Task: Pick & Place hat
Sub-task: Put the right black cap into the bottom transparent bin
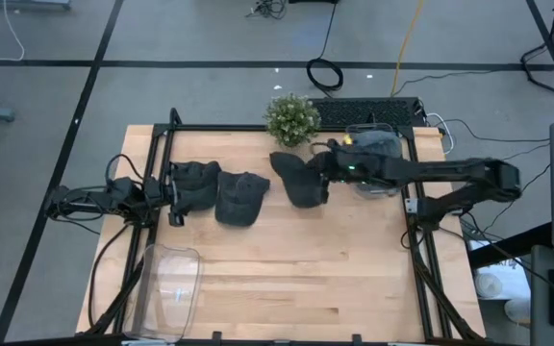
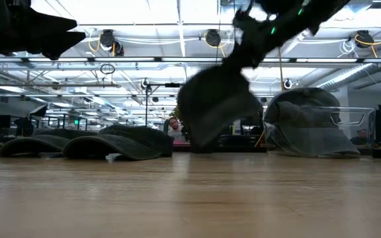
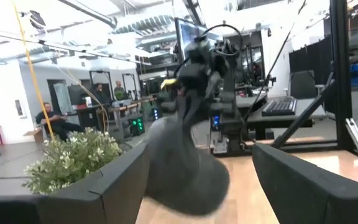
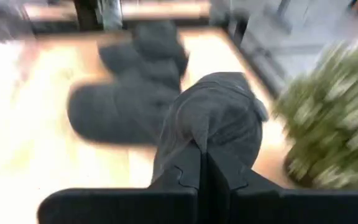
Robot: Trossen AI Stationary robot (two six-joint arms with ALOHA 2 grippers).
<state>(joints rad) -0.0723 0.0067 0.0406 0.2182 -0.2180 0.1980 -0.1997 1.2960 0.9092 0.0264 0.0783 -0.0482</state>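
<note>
Three dark grey hats are on show, plus a fourth in a bin. My right gripper (image 1: 323, 169) (image 4: 205, 167) reaches in from the table's right and is shut on one hat (image 1: 301, 180) (image 2: 215, 106) near the table's far middle. Two more hats (image 1: 195, 183) (image 1: 241, 198) lie flat, side by side, left of it. My left gripper (image 1: 169, 197) (image 3: 197, 180) is open and waits at the left edge beside those hats, touching nothing. The fourth hat (image 2: 303, 122) sits in a clear bin (image 1: 375, 159) on the right. My right gripper pinches a fold of the hat's cloth (image 4: 199, 140) between its two shut fingers. It comes slanting down from the table's right. The hat hangs below and ahead of the fingers, tilted; whether its lower end (image 2: 200, 147) touches the table, I cannot tell.
A small potted plant (image 1: 291, 117) stands at the far edge just behind the held hat, with a keyboard (image 1: 368, 111) beside it. A second clear bin (image 1: 171, 286) lies at the near left corner. Bare wood fills the table's near middle and right (image 1: 335, 279).
</note>
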